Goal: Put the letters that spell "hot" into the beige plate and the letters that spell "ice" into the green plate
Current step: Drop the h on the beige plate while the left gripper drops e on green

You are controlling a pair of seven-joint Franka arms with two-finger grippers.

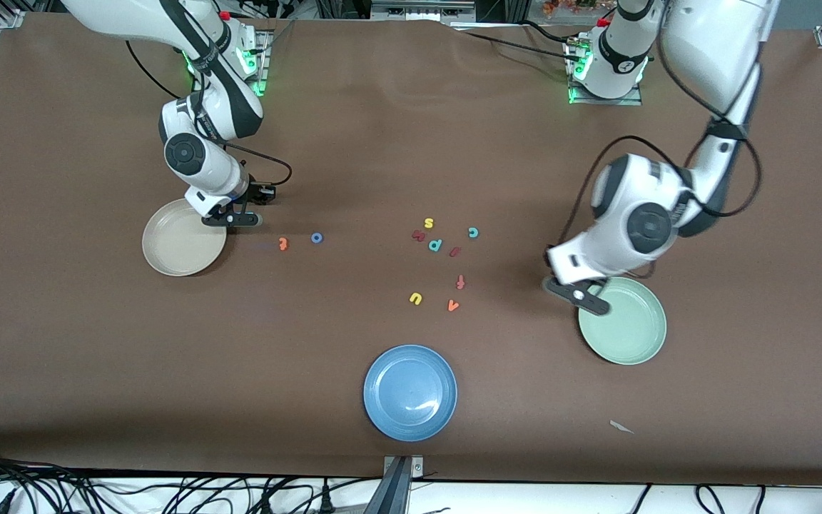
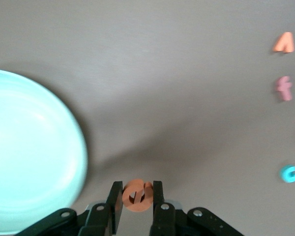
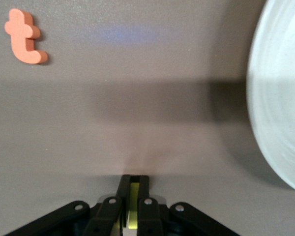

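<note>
My left gripper (image 1: 582,296) (image 2: 137,196) is shut on the orange e (image 2: 137,195), over the table at the rim of the green plate (image 1: 632,330) (image 2: 29,147). The teal c (image 1: 473,232) (image 2: 289,173) and the dark red i (image 1: 455,251) lie among the loose letters mid-table. My right gripper (image 1: 232,220) (image 3: 133,189) is shut on a thin yellow piece, the h (image 3: 133,196), beside the beige plate (image 1: 179,250) (image 3: 280,98). The orange t (image 1: 282,244) (image 3: 24,37) and the blue o (image 1: 317,238) lie on the table near that plate.
A blue plate (image 1: 411,391) sits nearest the front camera. Other loose letters lie mid-table: yellow s (image 1: 428,223), teal p (image 1: 435,245), red-orange f (image 1: 460,282) (image 2: 284,88), yellow u (image 1: 416,298), orange v (image 1: 453,305) (image 2: 284,43).
</note>
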